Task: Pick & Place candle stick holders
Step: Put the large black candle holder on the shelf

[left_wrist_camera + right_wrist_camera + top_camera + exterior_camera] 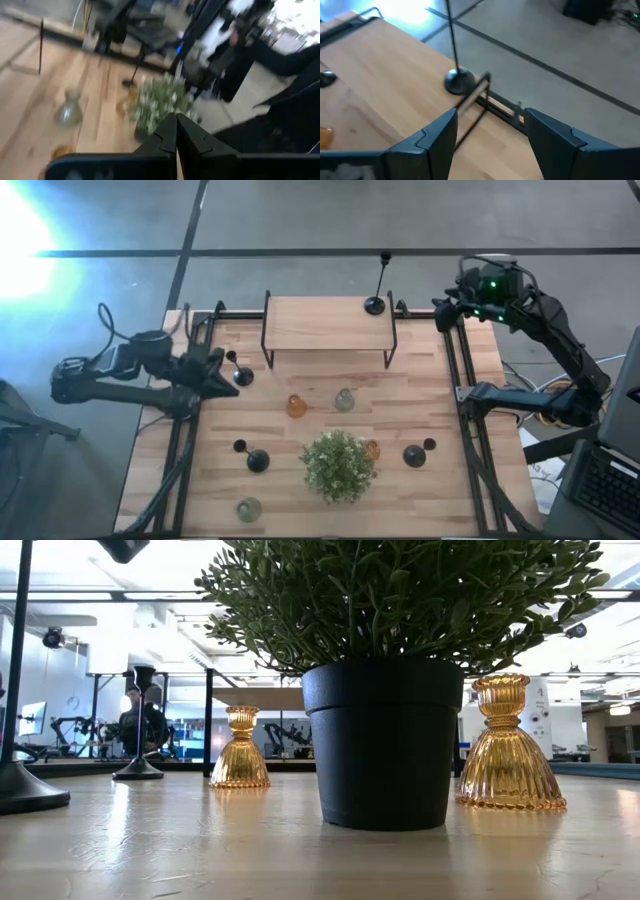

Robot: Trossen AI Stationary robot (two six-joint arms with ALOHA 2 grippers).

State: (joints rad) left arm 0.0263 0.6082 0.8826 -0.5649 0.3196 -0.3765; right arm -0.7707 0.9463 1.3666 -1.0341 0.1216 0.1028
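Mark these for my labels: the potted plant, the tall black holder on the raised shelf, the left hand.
potted plant (338, 465), high view, foliage.
tall black holder (375, 305), high view, base.
left hand (175, 131), left wrist view, fingertips.

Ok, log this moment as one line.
left gripper: shut, empty, left table edge | right gripper: open, near tall black holder on shelf

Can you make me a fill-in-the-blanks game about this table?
1. The tall black candle holder stands on the small wooden ____.
2. The bushy plant grows in a ____ pot.
3. The left gripper has its fingers ____.
4. The right gripper has its fingers ____.

Missing words: shelf; black; shut; open
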